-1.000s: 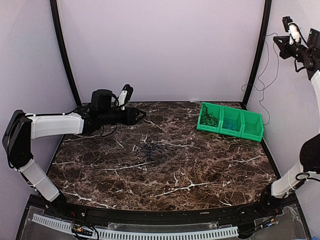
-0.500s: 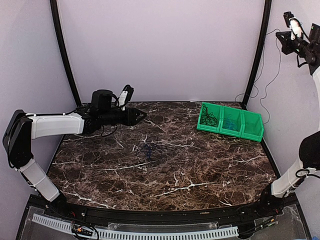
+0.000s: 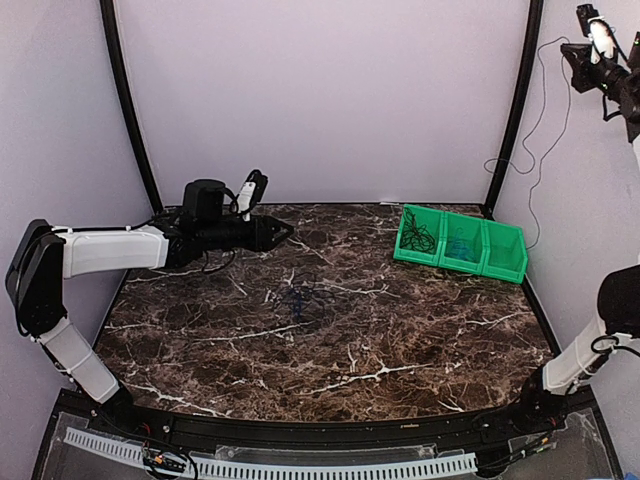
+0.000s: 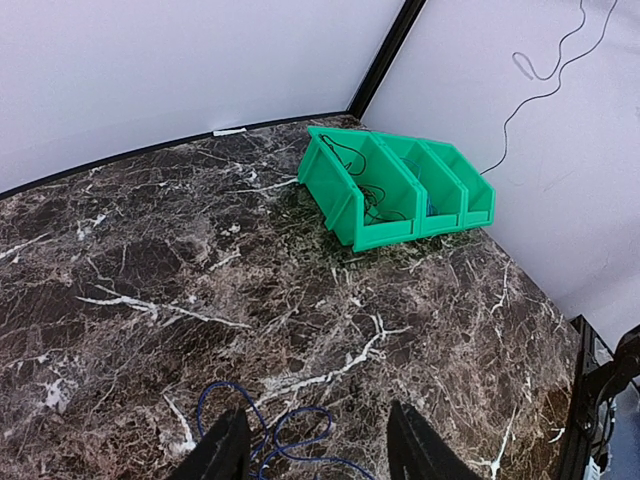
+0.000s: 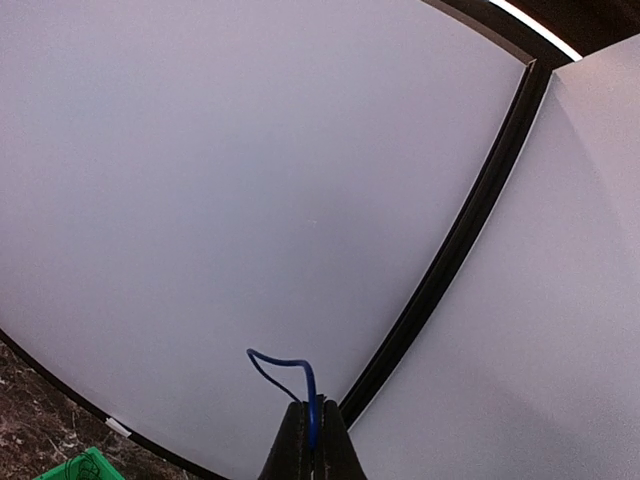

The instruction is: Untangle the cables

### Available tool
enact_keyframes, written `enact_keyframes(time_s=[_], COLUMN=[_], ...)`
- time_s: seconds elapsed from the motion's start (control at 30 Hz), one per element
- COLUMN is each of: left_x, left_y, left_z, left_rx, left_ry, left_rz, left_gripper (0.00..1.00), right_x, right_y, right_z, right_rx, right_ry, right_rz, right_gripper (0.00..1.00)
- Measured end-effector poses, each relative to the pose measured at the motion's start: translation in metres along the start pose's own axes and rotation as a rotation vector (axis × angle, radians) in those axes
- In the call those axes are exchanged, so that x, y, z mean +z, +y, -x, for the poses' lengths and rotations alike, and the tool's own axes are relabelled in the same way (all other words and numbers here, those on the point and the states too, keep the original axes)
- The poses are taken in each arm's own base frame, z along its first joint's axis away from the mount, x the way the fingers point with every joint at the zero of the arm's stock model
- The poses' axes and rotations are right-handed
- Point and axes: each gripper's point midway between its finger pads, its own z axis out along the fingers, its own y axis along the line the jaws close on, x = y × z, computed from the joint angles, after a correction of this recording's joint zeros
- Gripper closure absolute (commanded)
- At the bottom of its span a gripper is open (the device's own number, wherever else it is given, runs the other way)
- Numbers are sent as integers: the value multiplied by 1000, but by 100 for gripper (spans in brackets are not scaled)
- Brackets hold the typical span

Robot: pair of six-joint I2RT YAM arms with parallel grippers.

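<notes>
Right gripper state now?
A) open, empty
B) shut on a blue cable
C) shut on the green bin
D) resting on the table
B: the right wrist view shows the right gripper pinched shut on a blue cable that loops up out of its fingers.

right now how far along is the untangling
Done: some cables lie in the bin, black in one compartment, blue in the next. In hand: the right gripper is shut on a blue wire, held high in the air. Left: a clump lies on the table, the left gripper open near it.
</notes>
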Motion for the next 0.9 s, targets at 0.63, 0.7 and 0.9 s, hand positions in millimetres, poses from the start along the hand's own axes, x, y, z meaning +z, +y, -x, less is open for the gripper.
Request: enact_keyframes(time_s=[0.63,0.7,0.9], left_x=[0,0,0], left_y=[-4,-5,-6], left_z=[-1,-1,-2], left_rx=[-23,-25,-25], left_ry=[7,7,10], left_rz=[-25,-26,-34], left_gripper=[51,51,51], right_x=[-47,-36,-11], right_y=[-9,-10,-12], right_z=[80,65,25], right_rx=[-96,-79,-34], right_ry=[-144,-114,-33], right_rz=[-91,-81,-62], right_gripper=[100,100,100])
